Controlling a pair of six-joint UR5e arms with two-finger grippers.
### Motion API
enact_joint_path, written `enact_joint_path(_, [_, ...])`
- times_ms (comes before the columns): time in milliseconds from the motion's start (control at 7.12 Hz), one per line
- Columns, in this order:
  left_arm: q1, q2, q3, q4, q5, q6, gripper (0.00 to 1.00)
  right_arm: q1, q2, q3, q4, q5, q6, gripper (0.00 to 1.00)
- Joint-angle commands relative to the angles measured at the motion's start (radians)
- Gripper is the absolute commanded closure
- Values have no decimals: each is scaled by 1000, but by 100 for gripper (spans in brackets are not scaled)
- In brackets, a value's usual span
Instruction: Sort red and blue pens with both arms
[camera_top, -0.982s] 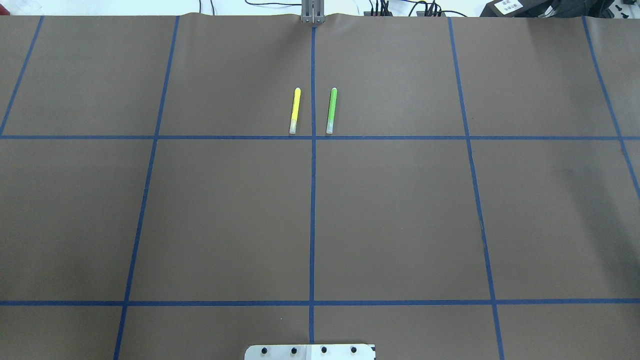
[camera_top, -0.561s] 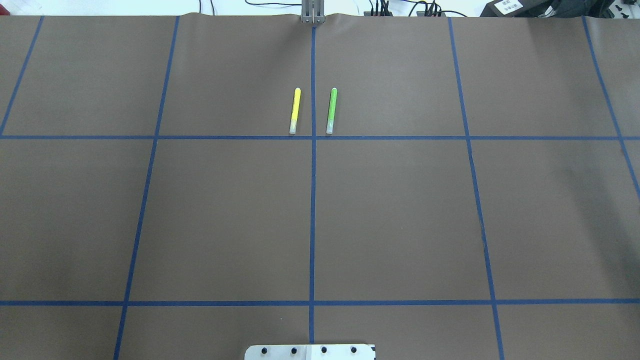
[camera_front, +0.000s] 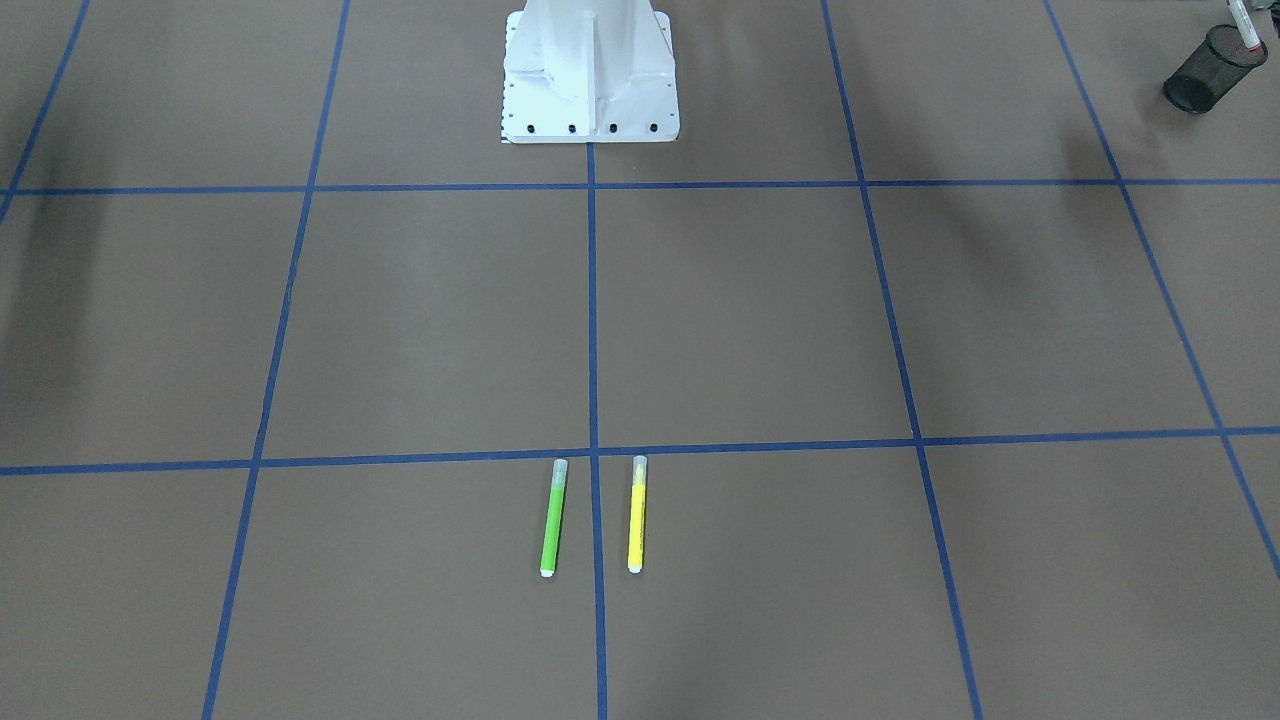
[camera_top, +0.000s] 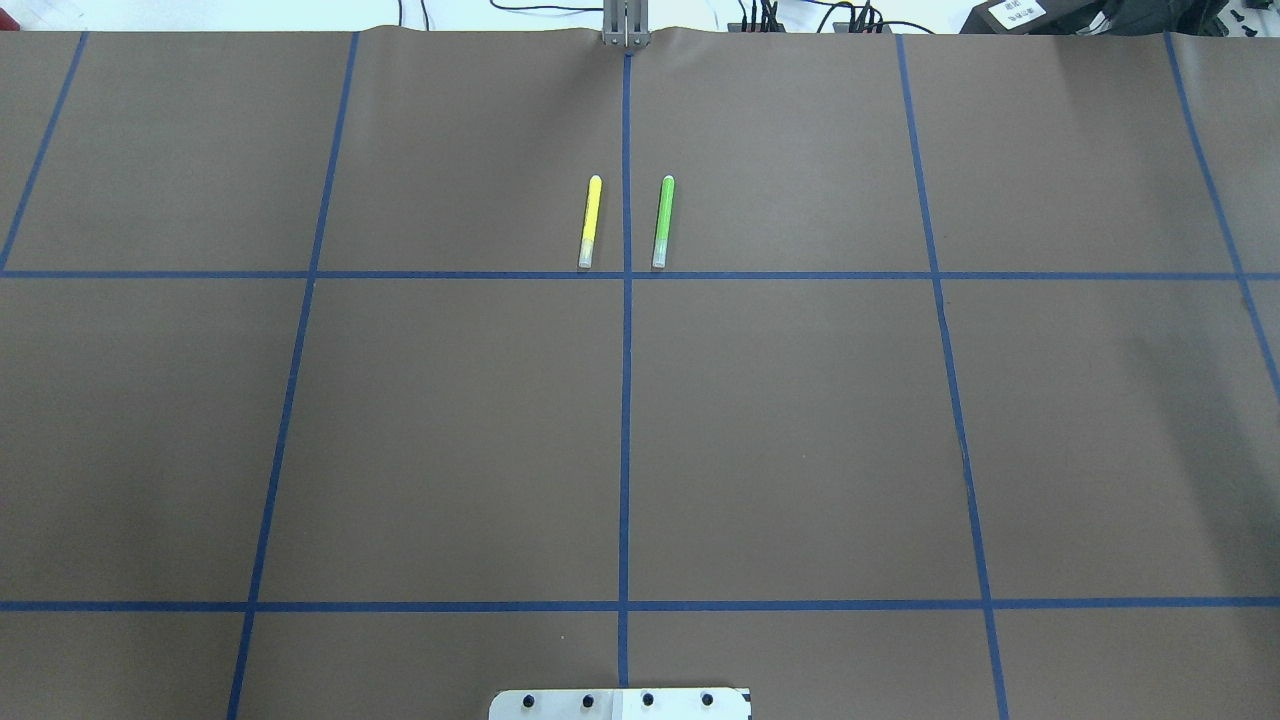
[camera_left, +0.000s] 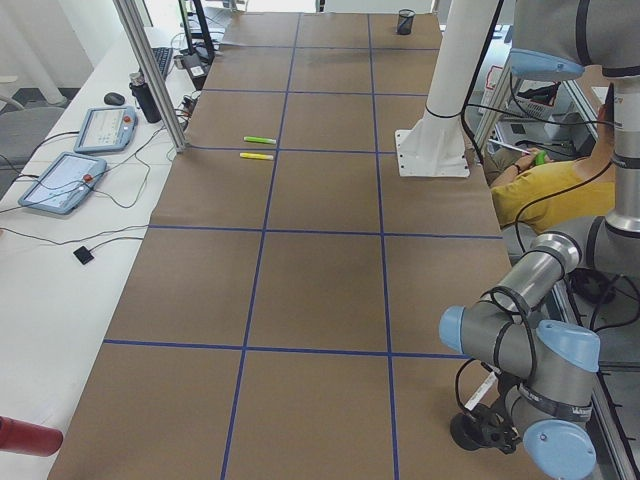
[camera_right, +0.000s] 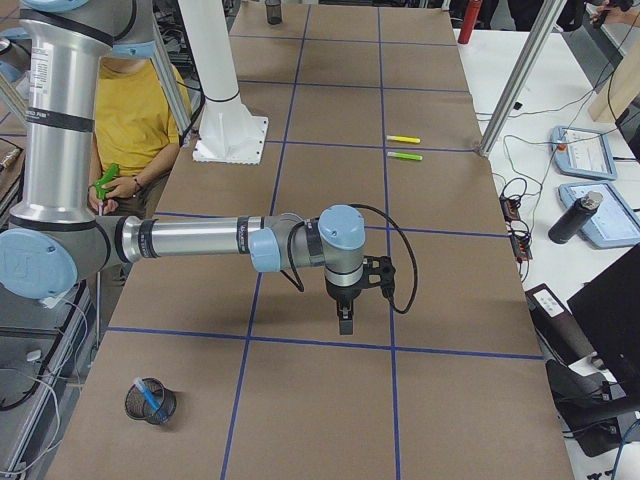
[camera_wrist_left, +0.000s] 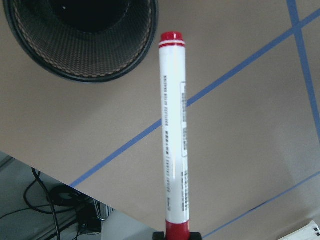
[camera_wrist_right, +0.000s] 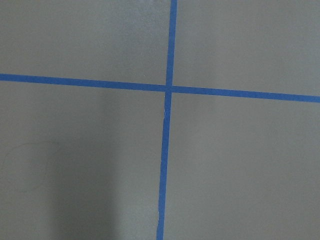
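Observation:
The red pen, white-bodied with red ends, is held at a slant by its red cap in my left gripper, of which only a black edge shows. The pen's free end hangs just beside the rim of a black mesh cup. In the front-facing view the red pen shows above that cup. The blue pen stands inside a second mesh cup at the table's right end. My right gripper points down over a tape crossing; I cannot tell whether it is open or shut.
A yellow marker and a green marker lie side by side at the far centre line. The white base block stands mid-table. A person in a yellow shirt sits behind the robot. Tablets lie beyond the table's edge.

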Motion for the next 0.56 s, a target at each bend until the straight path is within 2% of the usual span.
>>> enact_joint_path(0, [-166,-54,0,-59,171,-29,100,0,-5,-1,10,3,-1,0])
enact_joint_path(421, [-216,-54,32,-35,184,-88,100,0,-3,2,10,3,-4,0])
